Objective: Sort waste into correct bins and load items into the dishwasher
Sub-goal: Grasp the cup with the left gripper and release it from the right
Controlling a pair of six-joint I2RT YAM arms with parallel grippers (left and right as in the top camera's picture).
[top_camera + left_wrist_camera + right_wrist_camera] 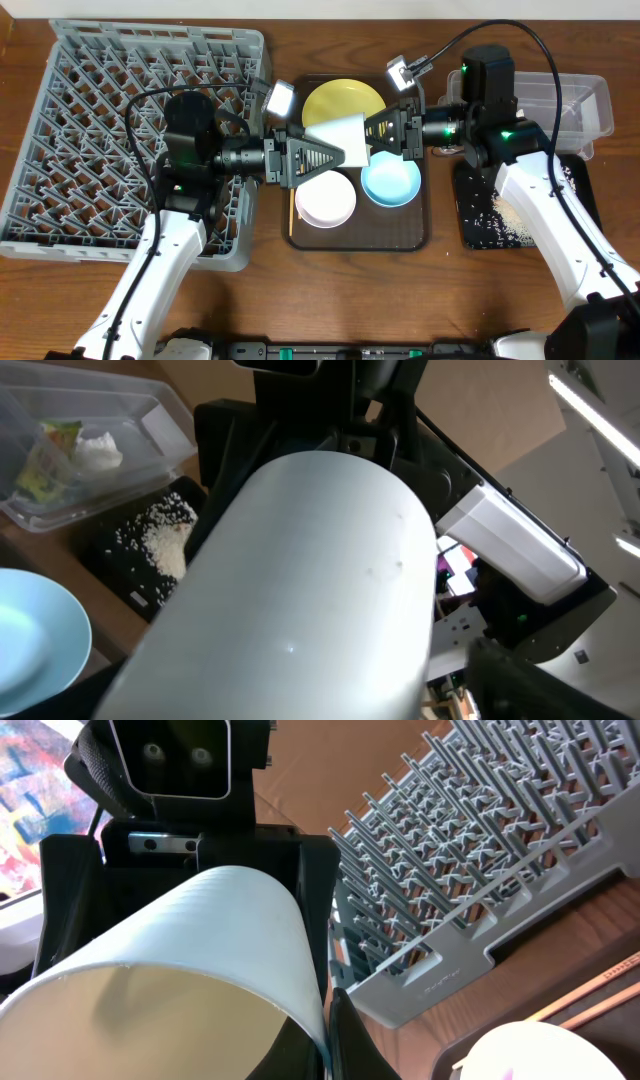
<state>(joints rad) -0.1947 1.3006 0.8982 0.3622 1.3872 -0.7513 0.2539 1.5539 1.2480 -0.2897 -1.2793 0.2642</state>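
The small white cup [340, 135] hangs above the brown serving tray [420, 238], between both grippers. My right gripper [378, 130] is shut on its rim, one finger inside and one outside [325, 1020]. My left gripper [335, 155] flanks the cup's base, and the cup [300, 580] fills its view, hiding the fingers. The yellow plate [345, 98], whitish-pink bowl [325, 200], light blue bowl [390, 182] and chopsticks [292, 215] lie on the tray. The grey dish rack [100, 120] stands at the left.
The black tray [475, 210] at the right holds rice scraps [515, 220]. The clear container [590, 100] behind it holds the napkin [100, 450] and wrapper [40, 460]. The rack's near edge [480, 950] is close to the cup.
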